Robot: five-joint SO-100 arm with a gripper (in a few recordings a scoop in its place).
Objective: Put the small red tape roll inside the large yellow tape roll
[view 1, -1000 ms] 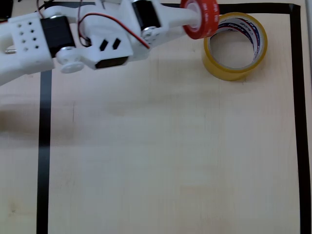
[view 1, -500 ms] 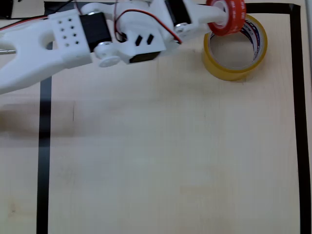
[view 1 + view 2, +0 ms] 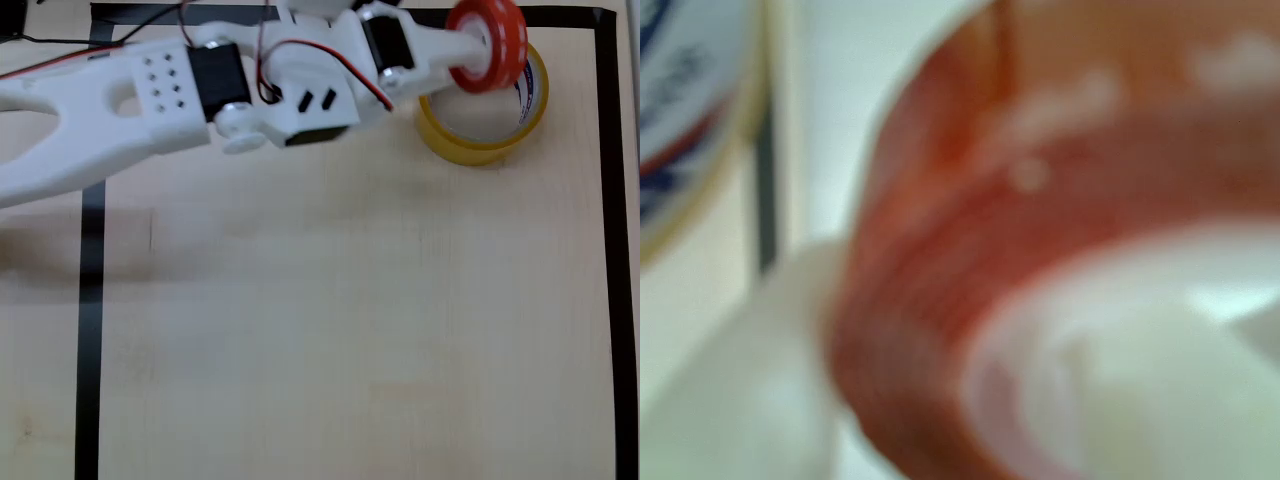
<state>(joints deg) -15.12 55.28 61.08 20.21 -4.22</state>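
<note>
Overhead view: white arm came in from the left edge and reached to the upper right of the table. Gripper was clamped on the small red tape roll, 1 finger through the roll's centre hole. Roll was held on edge, tilted, its flat face turned toward the left.

Red roll was up off the table, sitting over the upper left part of the large yellow tape roll and covering some of its rim and hole. Couldn't tell from above whether the 2 rolls touched. Yellow roll lay flat near the top right corner, just inside the black tape border, with its printed white core showing on the right side of the hole.

Red and black wires ran along the arm's wrist section. Black border line also ran down the left side of the table, passing under the arm.

Wrist view: heavily blurred. Red roll took up most of the picture at very close range, pale inner core at the lower right. A slice of the yellow roll's printed core showed at the upper left, with 1 white finger at the lower left.
</note>
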